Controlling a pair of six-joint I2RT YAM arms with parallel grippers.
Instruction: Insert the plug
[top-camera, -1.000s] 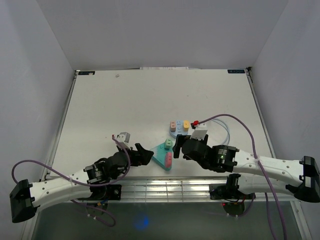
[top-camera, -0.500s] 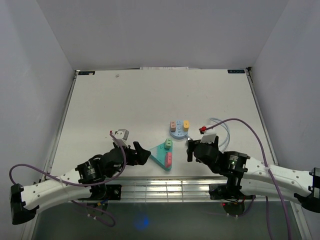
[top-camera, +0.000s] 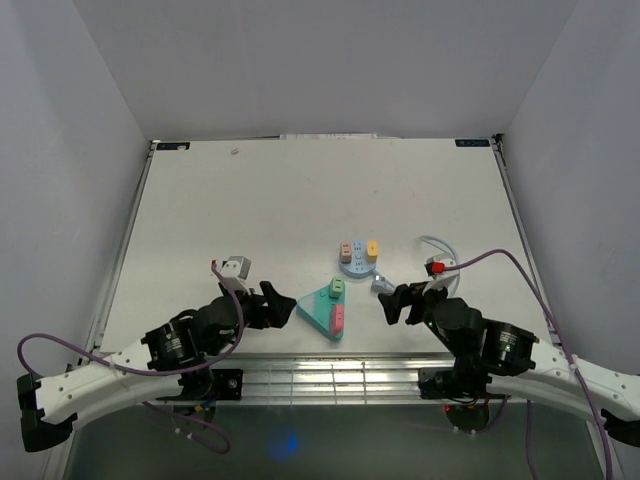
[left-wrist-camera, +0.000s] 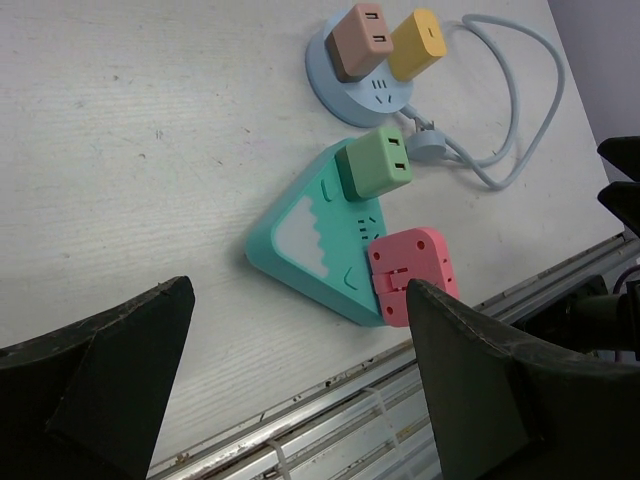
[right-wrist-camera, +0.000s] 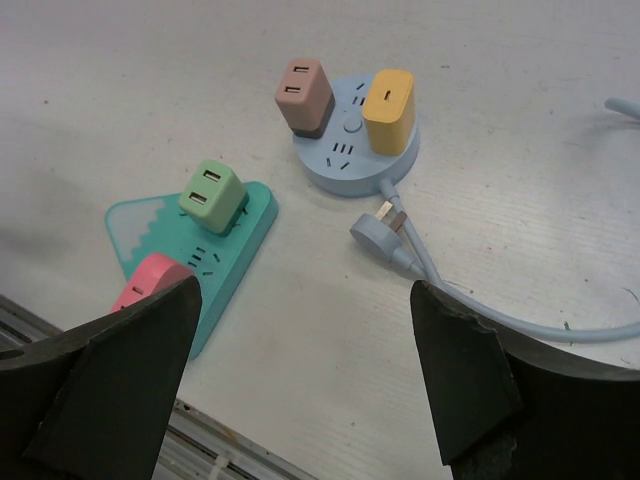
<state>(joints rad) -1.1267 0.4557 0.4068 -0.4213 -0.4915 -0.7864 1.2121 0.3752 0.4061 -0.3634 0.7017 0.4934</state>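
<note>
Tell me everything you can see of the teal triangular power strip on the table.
The teal triangular power strip looks like smooth plastic, with rounded corners and a white jagged panel on top. It lies flat on the white table, near the front edge. A green adapter stands plugged in at one corner; a pink adapter rests at another, overhanging the side. The round blue strip lies close by, apart.

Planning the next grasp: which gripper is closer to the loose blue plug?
Right. Right gripper is just beside the blue plug; left gripper is across the teal power strip.
</note>
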